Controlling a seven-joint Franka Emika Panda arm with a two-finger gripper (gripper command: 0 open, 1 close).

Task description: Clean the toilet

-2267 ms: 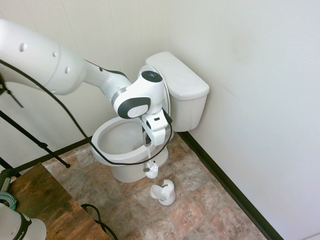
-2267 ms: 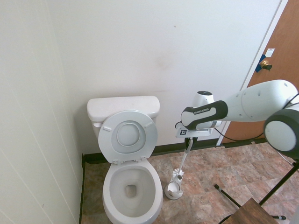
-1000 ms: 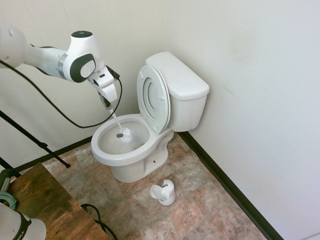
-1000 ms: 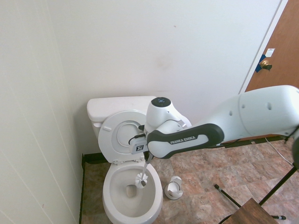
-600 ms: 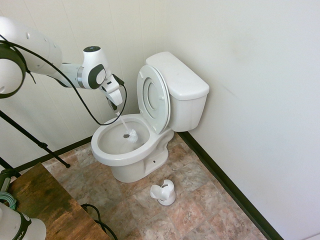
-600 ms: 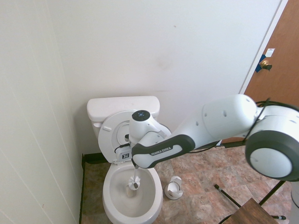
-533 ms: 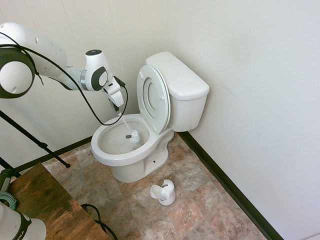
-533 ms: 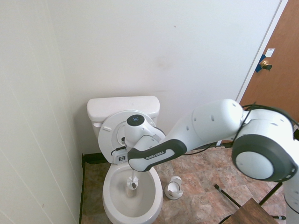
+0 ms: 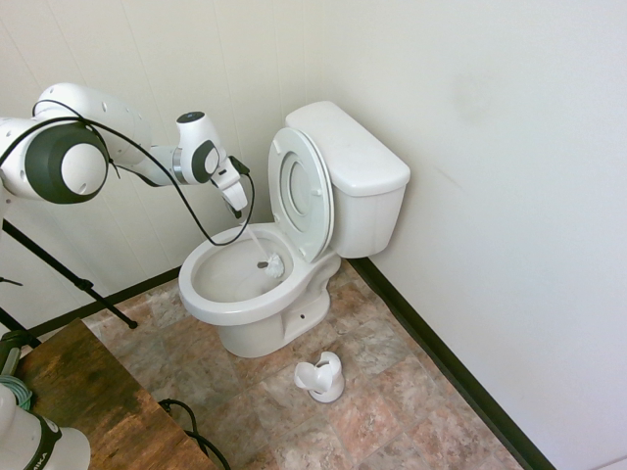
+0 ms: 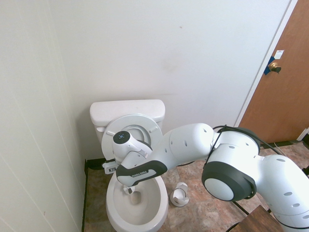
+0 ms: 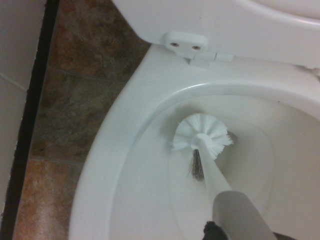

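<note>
The toilet [image 9: 345, 166] is white, its lid and seat raised against the boxy tank, and its oval bowl [image 9: 211, 308] is open. My gripper [image 9: 239, 203] hangs over the bowl's wall side, shut on the handle of a white toilet brush [image 9: 271, 264]. The handle slants down into the bowl. The wrist view shows the round bristle head [image 11: 202, 138] against the bowl's inner wall, close below the seat hinge [image 11: 185, 42]. In the second exterior view my arm covers only the back edge of the bowl [image 10: 112, 212], and the brush head [image 10: 129, 190] peeks out under it.
The small white brush holder [image 9: 320, 377] stands on the tiled floor beside the toilet's base, also seen as holder [image 10: 180, 194]. A brown wooden table [image 9: 93, 397] fills the near corner. A wooden door [image 10: 282, 87] lies off to one side. Walls close in behind and beside the toilet.
My arm has swung further toward the side wall, and the brush head has slid across the bowl toward its back, near the hinge. The grip on the handle is unchanged.
</note>
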